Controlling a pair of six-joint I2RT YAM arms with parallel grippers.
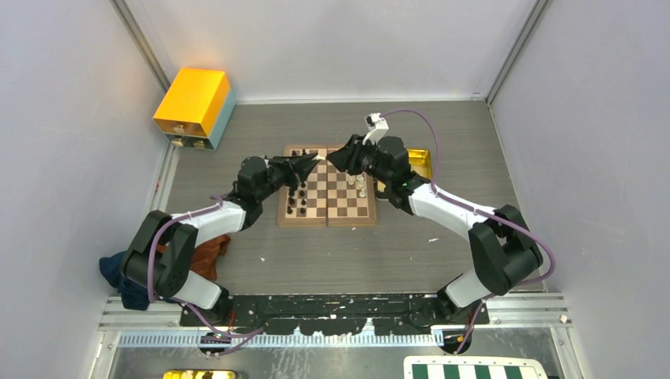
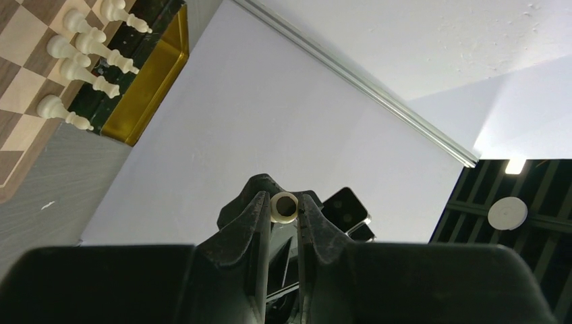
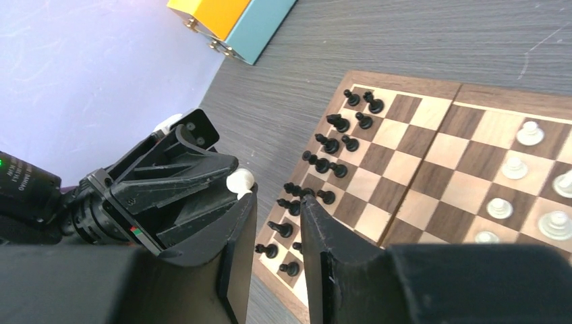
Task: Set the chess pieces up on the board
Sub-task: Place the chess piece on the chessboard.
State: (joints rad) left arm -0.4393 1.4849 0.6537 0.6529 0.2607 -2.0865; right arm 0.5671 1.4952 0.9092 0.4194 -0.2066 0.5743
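We judge a handover: left end effector point(image 2: 284, 197) pinches a cream-white piece point(image 3: 240, 181) above the far edge of the board point(image 3: 432, 169); right end effector point(image 3: 278, 206), open-jawed and empty, must close on it.

Too small in the top view to tell by kind: the chess pieces point(image 1: 294, 199); hidden there under the meeting left pincer point(image 1: 316, 162) and right pincer point(image 1: 331, 158), the far middle edge of the board point(image 1: 340, 207). Mostly covered by the right arm point(image 1: 442, 207), the gold tray point(image 1: 421, 162); cut off by the bottom edge, a green-and-white checkered board point(image 1: 466, 369). From the left wrist, only the round end of a cream piece point(image 2: 284, 206) visible between the fingers point(image 2: 251, 223); from the right wrist, part of the board lost behind the black fingers and past the right edge.
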